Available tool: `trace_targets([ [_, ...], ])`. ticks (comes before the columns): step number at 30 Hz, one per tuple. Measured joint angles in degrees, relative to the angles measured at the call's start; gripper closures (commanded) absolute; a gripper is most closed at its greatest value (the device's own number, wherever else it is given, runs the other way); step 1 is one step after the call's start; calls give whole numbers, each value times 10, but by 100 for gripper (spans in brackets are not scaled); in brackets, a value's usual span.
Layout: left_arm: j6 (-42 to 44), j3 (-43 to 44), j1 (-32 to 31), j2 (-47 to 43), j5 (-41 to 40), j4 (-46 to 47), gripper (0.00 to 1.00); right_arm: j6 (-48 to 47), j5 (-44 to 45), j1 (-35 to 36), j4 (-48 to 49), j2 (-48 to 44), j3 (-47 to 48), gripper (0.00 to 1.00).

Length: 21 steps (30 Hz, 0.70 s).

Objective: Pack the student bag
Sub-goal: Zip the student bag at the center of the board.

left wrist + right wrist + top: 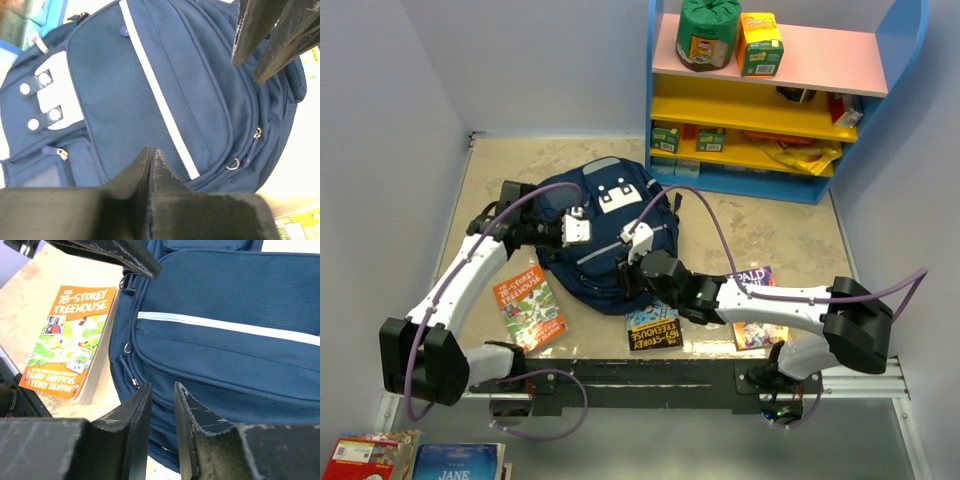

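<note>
Fingers of left gripper (pixel 582 228), top view: pressed together, right gripper (pixel 636 240) parted narrowly, both over the student bag (pixel 600 272), which lies flat mid-table, zipped, an orange book (pixel 528 308) at its 8 o'clock. Left wrist view: closed tips above the front pocket, nothing visibly pinched. Right wrist view: slim empty gap, zip pull (pixel 129 371) at 10 o'clock of the tips; likely best to seat that pull fully between the pads before drawing along the zip's curve.

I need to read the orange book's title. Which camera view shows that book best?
Right wrist view: the orange book is large, its title readable. Top external shows it whole but small; left wrist shows only a corner of it.
</note>
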Motion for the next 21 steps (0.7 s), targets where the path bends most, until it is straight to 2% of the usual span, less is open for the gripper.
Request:
trace_targets([
  [1,5,7,-2,5,0,-5,33,1,3,1,0,0,0,70],
  [3,15,12,-7,16,0,-20,21,2,9,1,0,-2,-3,70],
  [8,10,-3,-45,29,-10,-31,15,10,37,3,-9,-48,-35,67],
  [17,-43,-46,-110,36,-72,38,17,36,77,2,-28,-161,-84,71],
  [20,-75,-55,-125,45,-112,80,26,43,80,2,-31,-167,-90,74],
  [21,-87,-55,-129,49,-124,89,38,45,80,2,-33,-169,-93,74],
])
